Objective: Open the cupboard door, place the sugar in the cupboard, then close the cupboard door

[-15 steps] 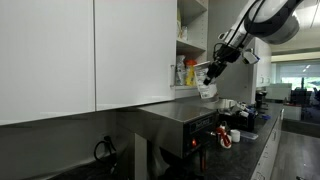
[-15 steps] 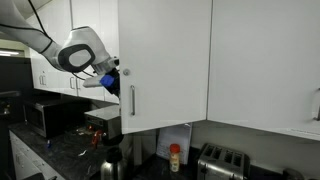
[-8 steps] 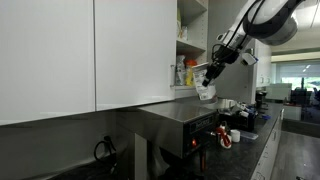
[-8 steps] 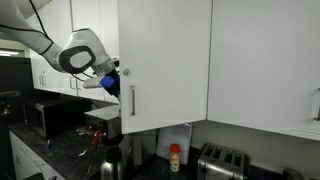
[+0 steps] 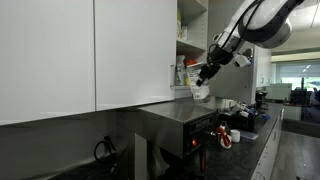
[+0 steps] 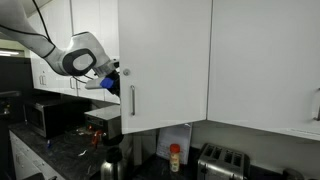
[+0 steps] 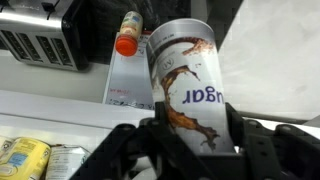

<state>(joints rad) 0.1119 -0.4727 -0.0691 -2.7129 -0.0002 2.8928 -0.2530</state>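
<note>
My gripper (image 7: 190, 135) is shut on the sugar (image 7: 185, 75), a white jar with a brown splash label. Its fingers (image 7: 258, 150) press on both sides of the jar. In an exterior view the gripper (image 5: 203, 79) holds the sugar (image 5: 201, 91) in the air just in front of the open cupboard (image 5: 190, 45), level with its lower shelf of yellow and red packages (image 5: 181, 73). The cupboard door (image 5: 135, 50) stands swung open. In an exterior view the door (image 6: 165, 60) with its silver bar handle (image 6: 131, 100) hides part of the gripper (image 6: 111, 83).
Below the cupboard is a dark counter with a steel appliance (image 5: 175, 125) and red items (image 5: 226, 138). A toaster (image 6: 222, 160), an orange-capped bottle (image 6: 175, 157) and a microwave (image 6: 45, 115) stand on the counter. Yellow tins (image 7: 25, 160) lie on the white shelf (image 7: 60, 105).
The gripper has carried the sugar a little closer to the cupboard opening. The door has not moved.
</note>
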